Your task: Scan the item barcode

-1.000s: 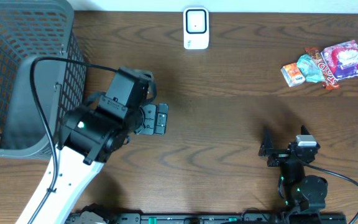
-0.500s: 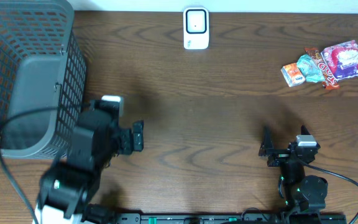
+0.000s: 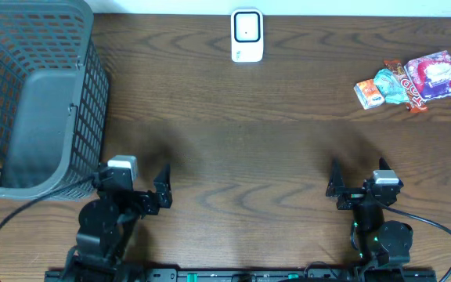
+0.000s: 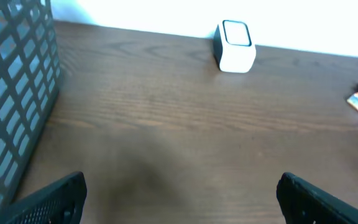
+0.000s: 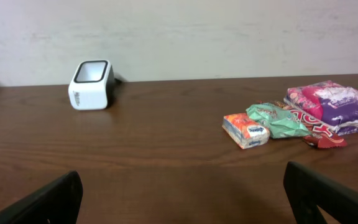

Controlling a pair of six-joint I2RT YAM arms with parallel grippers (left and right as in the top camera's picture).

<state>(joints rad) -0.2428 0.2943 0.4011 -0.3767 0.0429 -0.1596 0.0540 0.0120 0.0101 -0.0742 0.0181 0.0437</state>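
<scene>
— Arm colour?
— Black, both. The left gripper [image 4: 182, 186] and right gripper [image 5: 182, 180] have matte black fingers [image 4: 48, 199].
— Anything else?
— Pale grey wrist blocks [image 3: 121, 164], black cables [image 3: 22, 215], green lights [image 3: 356, 227] on the right.

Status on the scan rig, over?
Left gripper, right gripper: jaws open, empty, near edge. Snack packets far right, not picked up. Scanner far centre; wire basket left, out of the way.

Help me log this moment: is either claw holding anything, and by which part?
Nothing is held: the left claw and right claw are both open and empty.
</scene>
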